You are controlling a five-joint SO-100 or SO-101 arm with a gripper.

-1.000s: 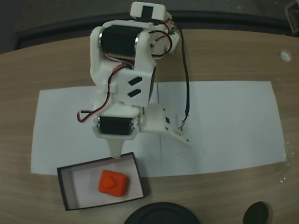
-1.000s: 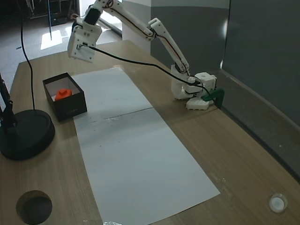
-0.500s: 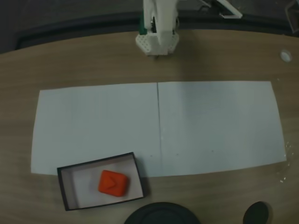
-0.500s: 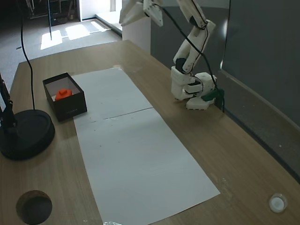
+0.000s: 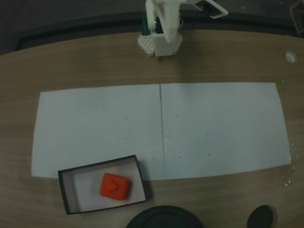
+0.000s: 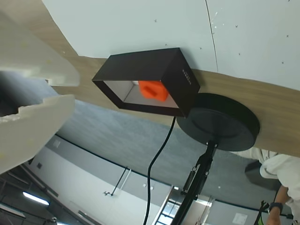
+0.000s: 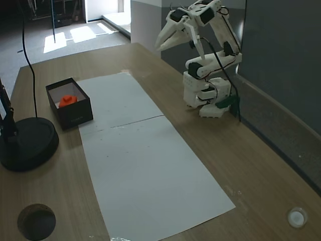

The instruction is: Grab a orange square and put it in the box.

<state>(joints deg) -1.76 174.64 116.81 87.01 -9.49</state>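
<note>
The orange square (image 5: 115, 186) lies inside the box (image 5: 99, 164), a shallow black-walled tray with a white inside, at the near left of the table. Both fixed views show it there, with the square (image 7: 67, 100) low in the box (image 7: 75, 113). In the wrist view the square (image 6: 153, 90) sits in the box (image 6: 145, 63) far off. My gripper (image 7: 159, 47) is raised beside the arm base (image 7: 200, 93), far from the box, holding nothing. Its white fingers (image 6: 37, 63) come nearly together at the gripper tips (image 6: 72, 89).
A white paper sheet (image 5: 190, 128) covers the table's middle. A black round lamp base (image 7: 25, 145) stands beside the box, with its pole and cable. A round hole (image 7: 36, 221) is cut in the table. A small white cap (image 7: 297, 217) lies near a corner. A person's sleeve (image 6: 276, 168) shows.
The arm pulled back from above the box and folded up over its base. The gripper, open a second ago, has closed. The orange square stayed in the box.
</note>
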